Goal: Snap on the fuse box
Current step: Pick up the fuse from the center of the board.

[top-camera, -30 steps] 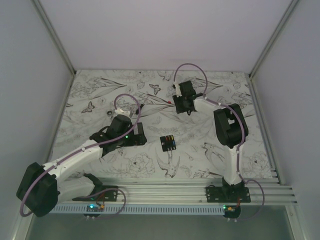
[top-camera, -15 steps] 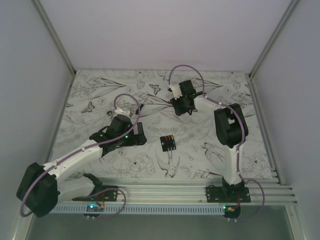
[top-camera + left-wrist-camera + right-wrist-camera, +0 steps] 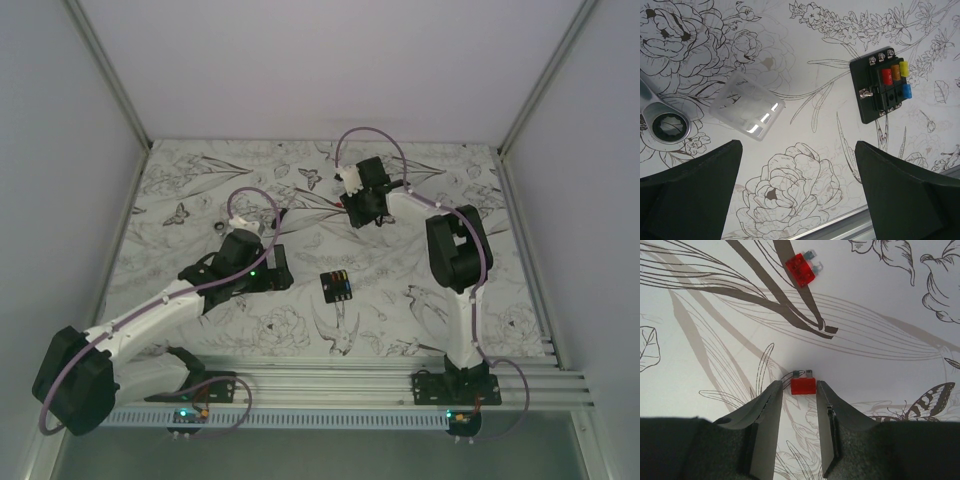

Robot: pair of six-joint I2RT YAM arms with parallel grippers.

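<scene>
Fuse box (image 3: 883,90) sits flat on the bench (image 3: 805,30), its red, orange, yellow and blue fuses uncovered, and nothing is touching it. From your left fingers (image 3: 690,195) it lies ahead and off to the right, past the right-hand fingertip. Its longer side runs roughly away from them, a little tilted. Those fingers are spread wide and carry nothing. Ahead to their left, apart from the box, lies a clear cover (image 3: 746,108), with a wrench (image 3: 665,127) further left of it. Your left arm is the nearer one to the box, by my read. Your right fingers (image 3: 765,430) are well away on the far side of it, drawn narrow either side of a loose red fuse (image 3: 803,386). They're not yet closed on it: bench shows between it and one finger. A second red fuse (image 3: 801,269) lies ahead of them.
</scene>
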